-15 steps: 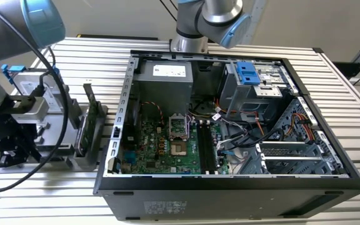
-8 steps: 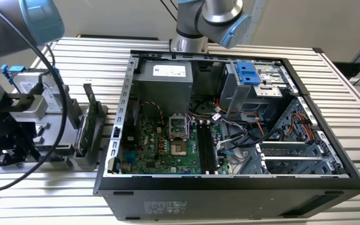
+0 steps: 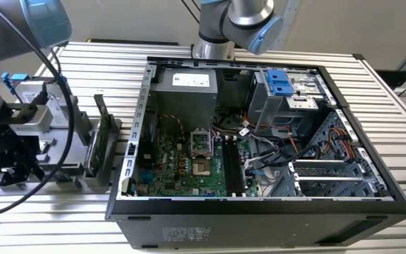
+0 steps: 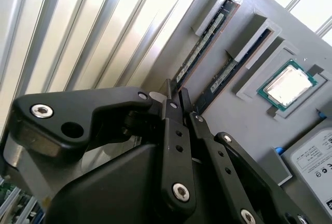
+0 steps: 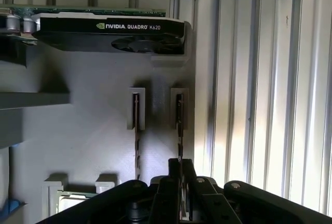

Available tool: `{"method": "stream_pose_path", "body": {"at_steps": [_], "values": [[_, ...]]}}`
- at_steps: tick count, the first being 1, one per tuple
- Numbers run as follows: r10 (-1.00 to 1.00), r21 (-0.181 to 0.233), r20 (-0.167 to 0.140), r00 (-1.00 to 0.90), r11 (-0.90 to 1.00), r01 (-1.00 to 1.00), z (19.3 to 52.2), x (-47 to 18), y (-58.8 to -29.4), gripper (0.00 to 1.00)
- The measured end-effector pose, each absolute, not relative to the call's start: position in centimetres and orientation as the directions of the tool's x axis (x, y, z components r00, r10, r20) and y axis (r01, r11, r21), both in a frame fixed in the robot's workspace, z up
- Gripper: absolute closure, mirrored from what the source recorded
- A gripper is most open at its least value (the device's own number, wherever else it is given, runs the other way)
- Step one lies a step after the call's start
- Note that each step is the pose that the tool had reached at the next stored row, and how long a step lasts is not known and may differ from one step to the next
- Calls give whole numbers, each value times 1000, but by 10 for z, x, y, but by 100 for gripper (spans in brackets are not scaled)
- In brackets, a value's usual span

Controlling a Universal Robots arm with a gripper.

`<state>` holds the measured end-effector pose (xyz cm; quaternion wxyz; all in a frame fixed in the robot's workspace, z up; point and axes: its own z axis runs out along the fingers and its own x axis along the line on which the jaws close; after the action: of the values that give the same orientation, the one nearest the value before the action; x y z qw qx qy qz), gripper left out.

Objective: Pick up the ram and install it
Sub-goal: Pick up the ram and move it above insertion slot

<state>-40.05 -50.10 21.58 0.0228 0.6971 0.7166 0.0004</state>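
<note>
Ram [image 5: 179,123] stands on its long edge in a slot of the grey rack [image 5: 93,130], in the slot nearest the rack's border with the slatted counter [image 5: 259,79]. My pincer [image 5: 180,166] is clamped on it. In both wrist views my two black fingers [image 4: 171,130] stand close together, with the thin stick running in between their tips. It sits down in its slot, not lifted out.

A second stick [image 5: 136,125] stands parallel in the next slot, just beside the first and apart from my pincer. A graphics card [image 5: 109,32] lies across the rack past the far ends of both slots. On the other side of the second stick a processor chip [image 4: 288,85] rests flat in a shallow recess, with a hard drive [image 4: 316,156] near it.

In the exterior view my arm [image 3: 6,106] hangs over the rack at the exterior view's left. The open computer case [image 3: 259,217] lies on the counter toward the exterior view's right, its green board [image 3: 182,164] facing up with long black slots [image 3: 232,164] beside it.
</note>
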Motion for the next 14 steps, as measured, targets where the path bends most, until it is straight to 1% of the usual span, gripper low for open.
{"method": "stream_pose_path", "body": {"at_steps": [14], "values": [[999,32,-32,-27,28,999,220,-401,-501,100]]}}
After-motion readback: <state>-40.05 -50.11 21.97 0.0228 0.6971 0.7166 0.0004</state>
